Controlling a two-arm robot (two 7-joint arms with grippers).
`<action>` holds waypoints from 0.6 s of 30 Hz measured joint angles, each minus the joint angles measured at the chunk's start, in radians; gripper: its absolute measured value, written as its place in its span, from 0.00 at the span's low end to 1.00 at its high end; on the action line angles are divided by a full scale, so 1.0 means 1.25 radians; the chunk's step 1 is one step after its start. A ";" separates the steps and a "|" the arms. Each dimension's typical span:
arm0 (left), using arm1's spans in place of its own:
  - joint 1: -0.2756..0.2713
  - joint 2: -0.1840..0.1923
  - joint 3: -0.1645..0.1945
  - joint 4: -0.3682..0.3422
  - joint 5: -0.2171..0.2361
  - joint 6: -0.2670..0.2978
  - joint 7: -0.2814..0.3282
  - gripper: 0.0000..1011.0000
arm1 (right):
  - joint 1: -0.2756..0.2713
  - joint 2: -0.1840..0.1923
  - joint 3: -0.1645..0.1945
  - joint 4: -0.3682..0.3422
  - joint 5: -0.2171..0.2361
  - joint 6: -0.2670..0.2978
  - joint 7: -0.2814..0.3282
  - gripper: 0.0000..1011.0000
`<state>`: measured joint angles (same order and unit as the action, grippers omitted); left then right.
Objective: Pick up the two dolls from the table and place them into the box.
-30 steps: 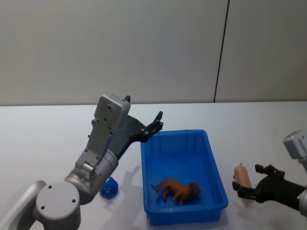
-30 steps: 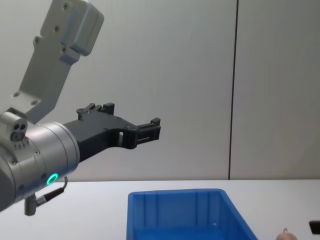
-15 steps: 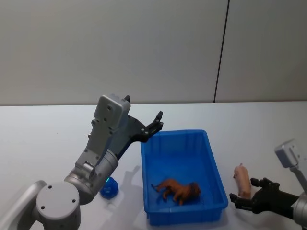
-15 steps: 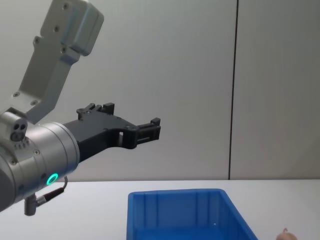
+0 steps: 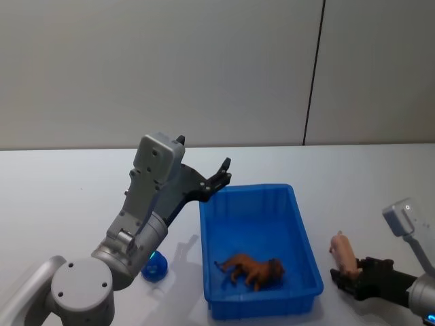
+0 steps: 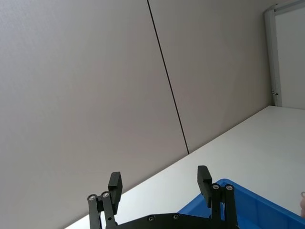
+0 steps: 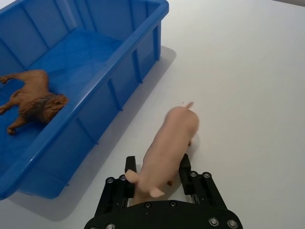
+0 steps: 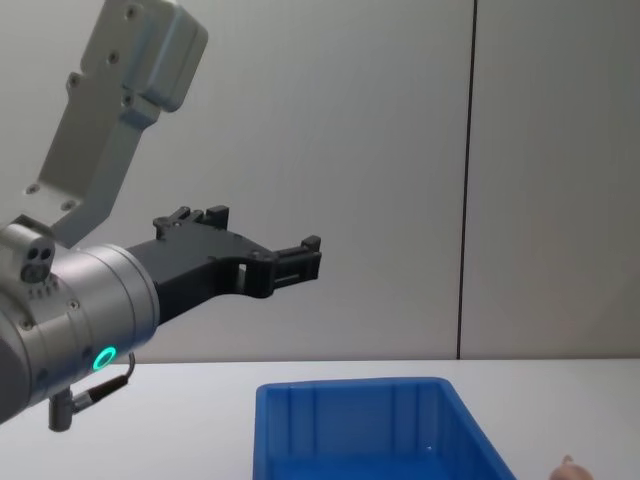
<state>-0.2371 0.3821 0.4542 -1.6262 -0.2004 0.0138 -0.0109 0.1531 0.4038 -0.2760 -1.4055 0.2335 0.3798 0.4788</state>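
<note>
Roughly half done, by my read: brown lion doll (image 5: 253,269) lies on its side inside the box (image 5: 248,188), toward the near end. The pink doll (image 5: 342,251) is on the table (image 5: 68,183), just beside the box's right wall, not touching it. Right gripper (image 7: 157,164) is low over the table at the doll's near end. In the right wrist view its jaws sit either side of the doll, still closing, so the grip is not yet made, with the doll not yet lifted. Left to do: lift it, carry it left over the rim, release. Left gripper (image 5: 221,175) is raised above the box's far left corner, forearm angled up and forward, jaws wide apart and holding nothing. It looks parked there.
</note>
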 joint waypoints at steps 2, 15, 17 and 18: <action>0.000 0.000 0.000 0.000 0.000 0.000 0.000 0.99 | 0.002 -0.001 -0.001 0.002 -0.002 -0.002 -0.004 0.50; 0.000 0.000 0.000 0.000 0.000 0.000 0.000 0.99 | 0.000 0.000 -0.002 -0.031 -0.021 -0.056 -0.035 0.35; 0.000 0.000 0.000 0.000 0.000 0.000 0.000 0.99 | -0.001 0.001 -0.002 -0.038 -0.022 -0.064 -0.037 0.35; 0.000 0.000 0.000 0.000 0.000 0.000 0.000 0.99 | -0.001 0.002 -0.001 -0.042 -0.023 -0.069 -0.038 0.35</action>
<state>-0.2371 0.3821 0.4542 -1.6262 -0.2004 0.0138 -0.0110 0.1519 0.4060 -0.2778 -1.4586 0.2048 0.2933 0.4320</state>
